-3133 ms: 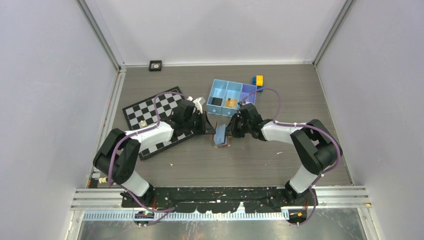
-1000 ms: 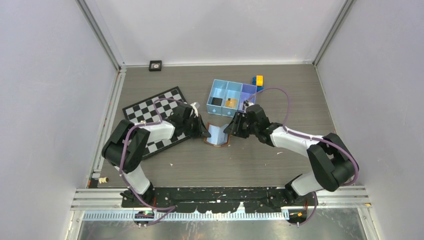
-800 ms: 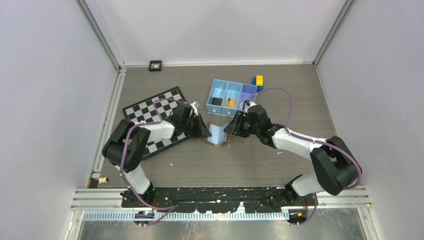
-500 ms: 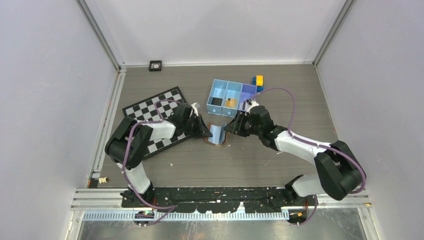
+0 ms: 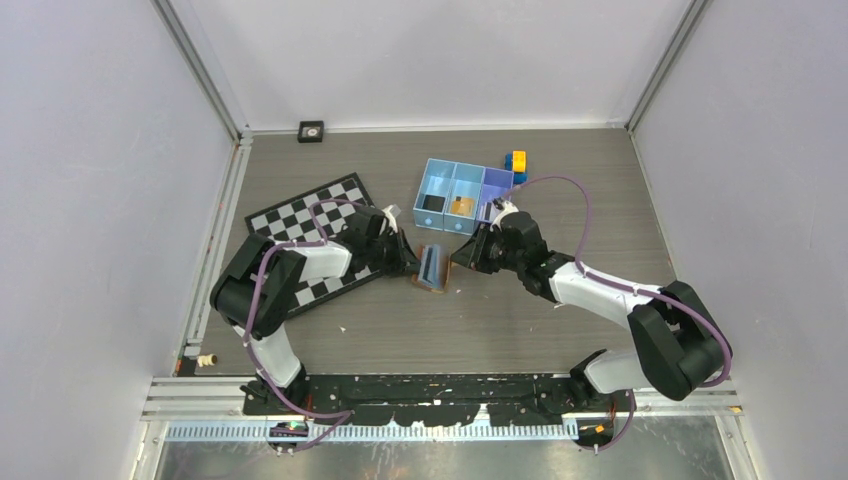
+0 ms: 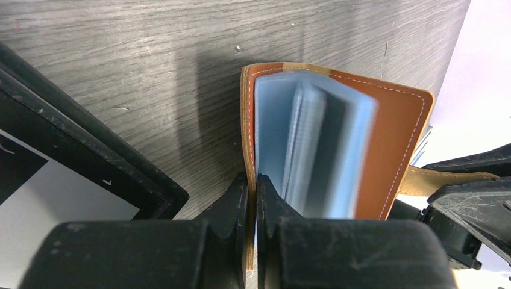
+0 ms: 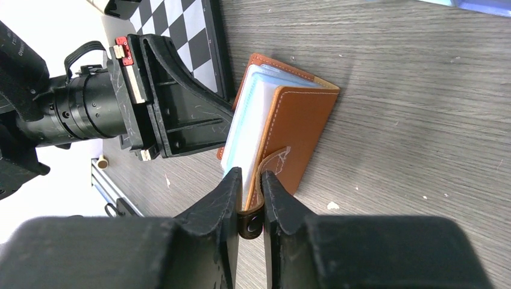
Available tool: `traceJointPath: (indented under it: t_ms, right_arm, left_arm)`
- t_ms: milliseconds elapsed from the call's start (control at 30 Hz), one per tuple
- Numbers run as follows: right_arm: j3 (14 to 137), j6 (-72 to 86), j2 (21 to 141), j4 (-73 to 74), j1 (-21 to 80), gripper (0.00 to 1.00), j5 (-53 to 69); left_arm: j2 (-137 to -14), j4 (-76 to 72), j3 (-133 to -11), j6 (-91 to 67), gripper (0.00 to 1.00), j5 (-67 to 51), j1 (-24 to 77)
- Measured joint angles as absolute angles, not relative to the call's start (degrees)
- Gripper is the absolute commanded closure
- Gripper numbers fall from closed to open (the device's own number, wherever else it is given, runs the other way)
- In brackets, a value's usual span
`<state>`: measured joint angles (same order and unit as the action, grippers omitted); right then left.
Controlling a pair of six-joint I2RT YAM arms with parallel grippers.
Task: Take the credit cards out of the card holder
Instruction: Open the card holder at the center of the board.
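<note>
Since the frame one second earlier, the card holder has been folded from a wide-open spread to a narrow V, and the right gripper has been opened slightly.

The card holder is set on edge on the tabletop, between the two grippers, just in front of the blue tray and beside the chessboard.

The left gripper is closed on the edge of the holder's left cover; the tan edge is pinched between the jaws with no gap seen. The right gripper is closed to a narrow gap on the strap of the brown right cover, with the strap's snap lying between the jaws.

Inside the holder, pale blue leaves are fanned between the covers. They are blurred in the left wrist view; they appear to be sleeves, and whether credit cards are seated in them cannot be told.

The tray is divided into three compartments. A dark object is held in the left one and a yellowish-brown object in the middle one. The right compartment is violet; its contents cannot be made out. A yellow-and-blue toy block is placed just beside the tray's far right corner.
</note>
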<state>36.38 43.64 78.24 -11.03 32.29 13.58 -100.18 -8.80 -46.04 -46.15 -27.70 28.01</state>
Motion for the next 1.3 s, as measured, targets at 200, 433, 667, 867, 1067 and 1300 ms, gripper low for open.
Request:
traceJointPath:
  t_ms: [200, 433, 667, 867, 1067, 1300]
  right_arm:
    - [36.38, 43.66, 78.24, -10.83, 32.29, 0.91, 13.52]
    - [36.38, 43.70, 78.26, -10.17, 32.29, 0.99, 13.30]
    - [36.38, 43.88, 78.26, -10.20, 32.29, 1.00, 13.10]
    - [36.38, 43.92, 78.26, -10.20, 32.29, 1.00, 13.10]
    - [36.38, 44.05, 78.26, -10.20, 32.29, 0.99, 13.10]
    - [36.38, 44.16, 78.26, -10.20, 32.29, 1.00, 13.13]
  left_arm:
    - [-100.05, -9.72, -45.58, -46.22, 0.96, -27.83, 28.01]
    - [-98.10, -11.49, -43.59, -46.65, 0.83, -28.14, 27.99]
    - [-97.34, -19.27, -40.05, -49.36, 0.64, -30.74, 27.62]
    - [-96.82, -25.12, -38.22, -51.09, 0.54, -32.64, 27.62]
    - [-96.77, -27.90, -38.17, -52.29, 0.47, -33.58, 27.59]
    - [-96.77, -29.45, -38.04, -52.66, 0.51, -34.33, 27.57]
